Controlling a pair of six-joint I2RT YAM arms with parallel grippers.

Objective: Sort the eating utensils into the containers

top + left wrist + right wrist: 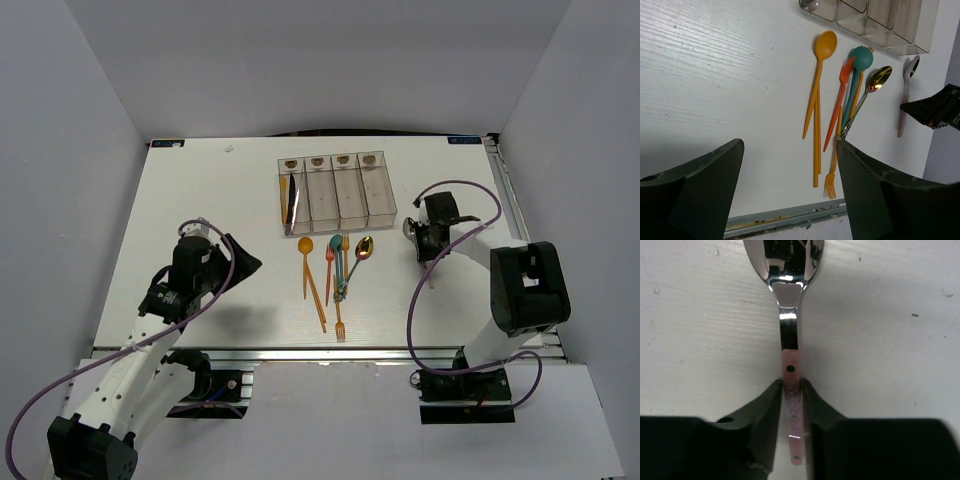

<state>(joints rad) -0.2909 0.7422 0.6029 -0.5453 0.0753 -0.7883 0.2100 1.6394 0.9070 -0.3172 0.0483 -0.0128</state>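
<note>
On the white table (200, 190), the right gripper (791, 390) has its two dark fingers (765, 405) pressed in from both sides on the pale pink handle of a shiny silver metal spoon (790, 270). The spoon's bowl points away from the wrist and lies low over the tabletop; I cannot tell whether it is lifted. In the overhead view this spoon sits just beyond the right end of the row of four narrow clear plastic bins (350, 195), which stands at the far middle of the table. The leftmost compartment holds a thin orange piece (283, 190) and a thin black piece (290, 205) lying lengthwise. The other three look bare. The left gripper (789, 150) hovers over the table on the left with its fingers spread wide and nothing between them. Just in front of the bins lies a loose cluster of utensils. It has a long orange plastic spoon (825, 45) on the left, a red-orange fork (842, 80), a teal round-bowled spoon (861, 57) and a shiny gold spoon (879, 79), their handles crossing. An orange fork (831, 182) lies nearest the table's front edge, tines toward it.
</note>
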